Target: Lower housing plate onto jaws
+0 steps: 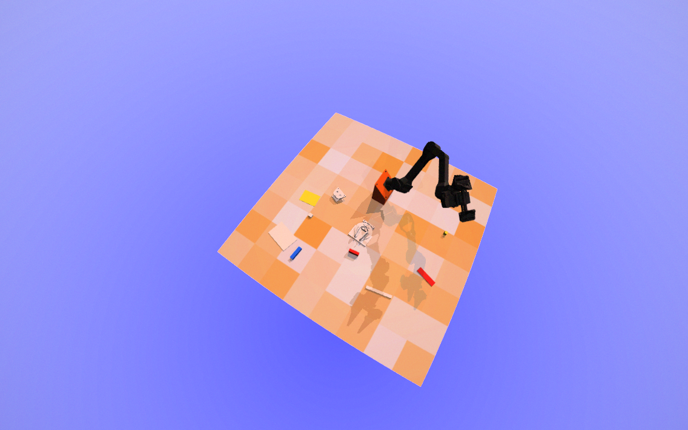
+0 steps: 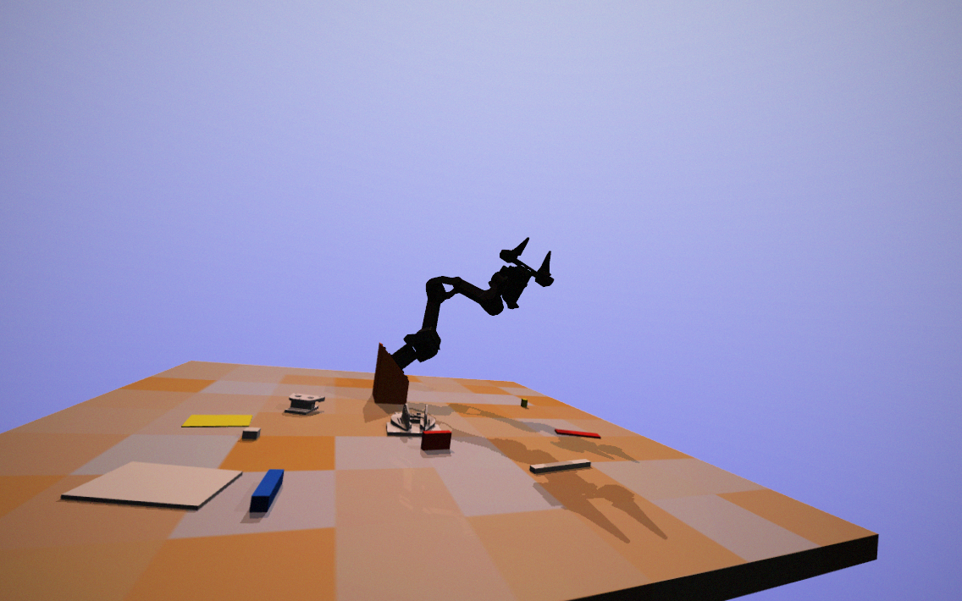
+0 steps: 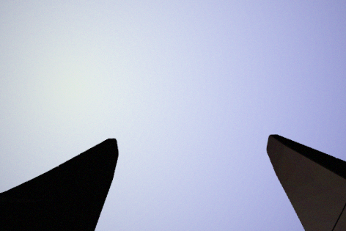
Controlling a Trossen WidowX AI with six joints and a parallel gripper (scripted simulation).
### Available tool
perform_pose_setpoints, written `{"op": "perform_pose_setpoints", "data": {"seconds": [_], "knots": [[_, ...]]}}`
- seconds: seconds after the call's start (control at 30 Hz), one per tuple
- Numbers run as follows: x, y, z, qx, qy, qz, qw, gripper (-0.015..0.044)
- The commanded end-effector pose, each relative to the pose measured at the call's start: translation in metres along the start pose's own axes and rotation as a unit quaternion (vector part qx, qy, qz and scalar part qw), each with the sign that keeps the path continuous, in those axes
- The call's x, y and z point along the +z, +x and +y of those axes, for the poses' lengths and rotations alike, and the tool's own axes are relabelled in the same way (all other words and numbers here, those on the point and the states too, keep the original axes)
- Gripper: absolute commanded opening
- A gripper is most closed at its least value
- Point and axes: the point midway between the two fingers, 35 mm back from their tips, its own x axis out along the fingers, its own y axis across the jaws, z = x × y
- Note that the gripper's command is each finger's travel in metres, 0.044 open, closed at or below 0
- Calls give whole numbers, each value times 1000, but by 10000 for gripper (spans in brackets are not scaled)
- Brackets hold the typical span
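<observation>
Presently: my gripper (image 1: 465, 198) (image 2: 538, 245) (image 3: 193, 144), fingers wide, nothing between, raised above the table. Housing plate (image 1: 340, 192) (image 2: 308, 396), by my judgement: pale, holed, on a small stand, left of and beyond the jaw assembly (image 1: 357, 235) (image 2: 400, 429). Handling: best approached from above, gripped by opposite edges, kept level, holes aligned over both stubs, lowered evenly, then released. Orientation: broad face up; long axis apparently left-right, exact heading uncertain.

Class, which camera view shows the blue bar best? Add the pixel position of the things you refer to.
The exterior view: the blue bar (image 1: 295, 253) (image 2: 267, 491) appears larger there, with its top and near end distinct. The top view shows it smaller, from above; the wrist view doesn't show it.
</observation>
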Motion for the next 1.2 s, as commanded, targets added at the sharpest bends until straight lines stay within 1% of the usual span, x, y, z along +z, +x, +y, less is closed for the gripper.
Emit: {"op": "perform_pose_setpoints", "data": {"seconds": [0.0,0.03,0.27,0.63,1.0,1.17], "knots": [[0,0,0,0,0,0,1000,426],[0,0,0,0,-1,0,1000,440],[12,1,-13,-12,-28,-8,999,440],[30,8,-42,-45,-140,-13,989,440],[55,14,-71,-83,-259,-19,962,440],[64,15,-82,-99,-275,-9,956,440]]}}
